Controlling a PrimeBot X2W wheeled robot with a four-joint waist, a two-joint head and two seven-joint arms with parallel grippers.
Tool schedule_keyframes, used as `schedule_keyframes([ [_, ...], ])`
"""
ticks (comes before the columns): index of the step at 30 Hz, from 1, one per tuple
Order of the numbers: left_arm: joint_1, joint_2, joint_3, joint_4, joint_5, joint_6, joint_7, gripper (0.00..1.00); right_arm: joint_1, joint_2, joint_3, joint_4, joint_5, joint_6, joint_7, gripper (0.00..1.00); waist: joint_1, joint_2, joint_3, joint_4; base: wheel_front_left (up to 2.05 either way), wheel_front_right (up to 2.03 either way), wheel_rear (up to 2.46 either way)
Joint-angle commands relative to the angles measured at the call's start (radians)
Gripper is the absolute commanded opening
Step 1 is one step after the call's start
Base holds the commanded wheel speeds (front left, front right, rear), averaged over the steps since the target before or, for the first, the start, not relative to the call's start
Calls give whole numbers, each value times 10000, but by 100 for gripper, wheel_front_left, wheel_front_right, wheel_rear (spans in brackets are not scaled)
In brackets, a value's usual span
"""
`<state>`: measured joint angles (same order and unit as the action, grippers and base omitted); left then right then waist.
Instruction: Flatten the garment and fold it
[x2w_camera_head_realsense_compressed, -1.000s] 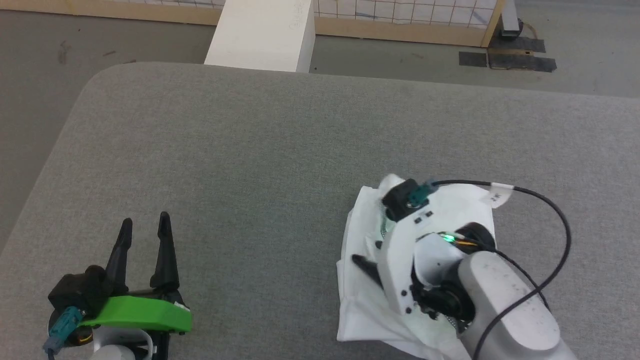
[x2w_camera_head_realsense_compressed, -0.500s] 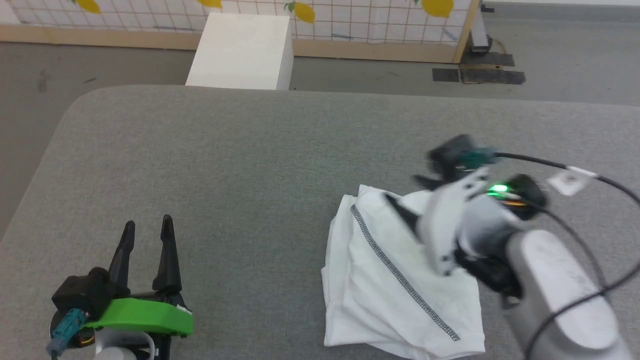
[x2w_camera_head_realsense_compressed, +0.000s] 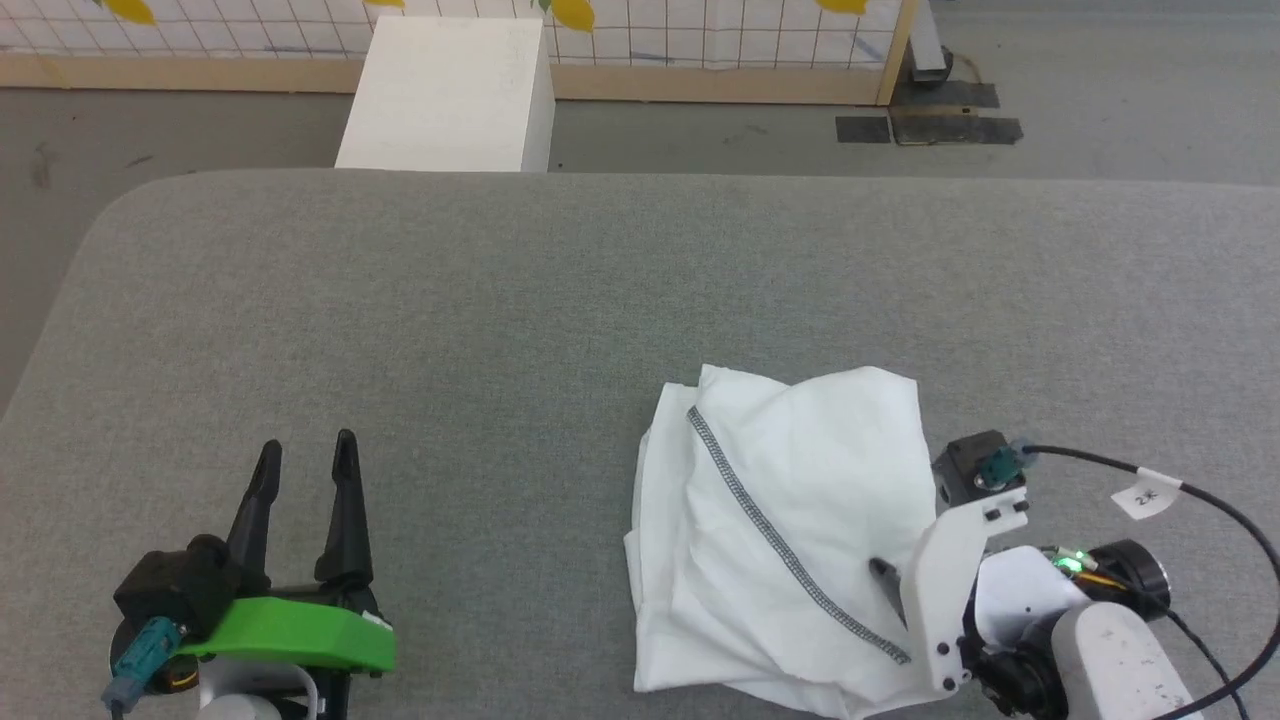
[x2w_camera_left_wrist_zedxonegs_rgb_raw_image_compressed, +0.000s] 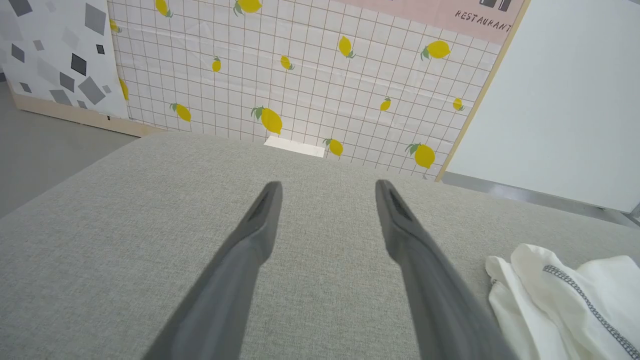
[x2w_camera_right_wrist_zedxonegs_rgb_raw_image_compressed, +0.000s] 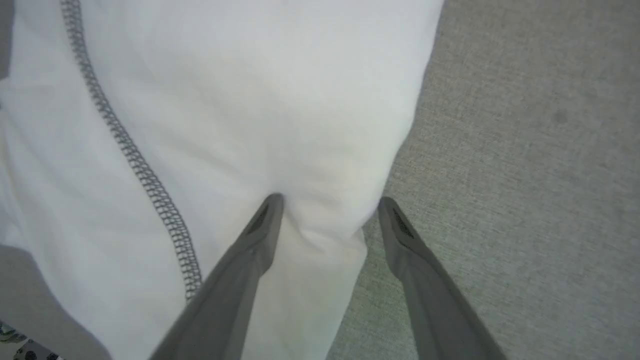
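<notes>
Grey fabric tabletop (x2w_camera_head_realsense_compressed: 500, 300); garment (x2w_camera_head_realsense_compressed: 800, 480) bunched toward robot's right. Right gripper (x2w_camera_right_wrist_zedxonegs_rgb_raw_image_compressed: 327, 205) spread over its edge, possibly touching cloth. Left gripper (x2w_camera_head_realsense_compressed: 306, 447) spread, well apart.

garment (x2w_camera_head_realsense_compressed: 800, 480): soft white cloth, matt, creased, grey zigzag thread stitching | work surface (x2w_camera_head_realsense_compressed: 450, 300): grey woven fabric, coarse, matt | left gripper (x2w_camera_head_realsense_compressed: 307, 447): dark, matt, plastic-looking | green mount (x2w_camera_head_realsense_compressed: 285, 632): smooth plastic, slight sheen | box (x2w_camera_head_realsense_compressed: 445, 95): white, smooth, matt

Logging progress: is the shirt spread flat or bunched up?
Bunched up. The shirt lies in a crumpled heap on the grey surface, layers overlapping, its zigzag seam running diagonally across the top.
</notes>
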<state>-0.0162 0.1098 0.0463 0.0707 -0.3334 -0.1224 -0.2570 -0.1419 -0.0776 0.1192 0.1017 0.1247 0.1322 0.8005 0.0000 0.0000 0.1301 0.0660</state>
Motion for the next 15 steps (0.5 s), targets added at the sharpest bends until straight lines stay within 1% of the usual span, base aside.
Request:
schedule_keyframes([
  [1,-92,-27,-26,-11,62,-36,-47,100,21,55,22,244,-125,-15,-44,100,0,0,70,89,0,0,0],
  [5,-108,-32,-37,12,34,-44,-47,100,-87,125,23,833,-123,-15,-54,100,0,0,145,191,0,0,0],
  [6,-104,-32,-30,11,28,-46,-47,100,-126,138,12,925,-90,-15,-44,95,0,0,159,199,0,0,0],
  [7,-102,-33,-25,8,23,-48,-47,100,-188,149,4,986,-88,-15,-89,10,0,0,181,206,0,0,0],
  [8,-102,-34,-19,4,19,-49,-47,100,-243,156,-18,1010,-78,-15,-141,0,0,0,198,202,0,0,0],
  [9,-100,-37,-12,0,19,-50,-47,100,-292,158,7,1031,-57,-15,-157,0,0,0,204,188,0,0,0],
  [11,-107,-41,4,-27,20,-53,-47,100,-455,-34,232,969,-6,-15,-181,0,0,0,231,59,0,0,0],
  [12,-107,-33,8,-38,19,-54,-47,100,-525,-182,356,919,13,-15,-169,0,0,0,238,-27,0,0,0],
  [15,-55,51,162,-185,4,-55,-47,100,-882,-869,1032,614,188,-15,-38,0,0,0,328,-657,0,0,0],
])
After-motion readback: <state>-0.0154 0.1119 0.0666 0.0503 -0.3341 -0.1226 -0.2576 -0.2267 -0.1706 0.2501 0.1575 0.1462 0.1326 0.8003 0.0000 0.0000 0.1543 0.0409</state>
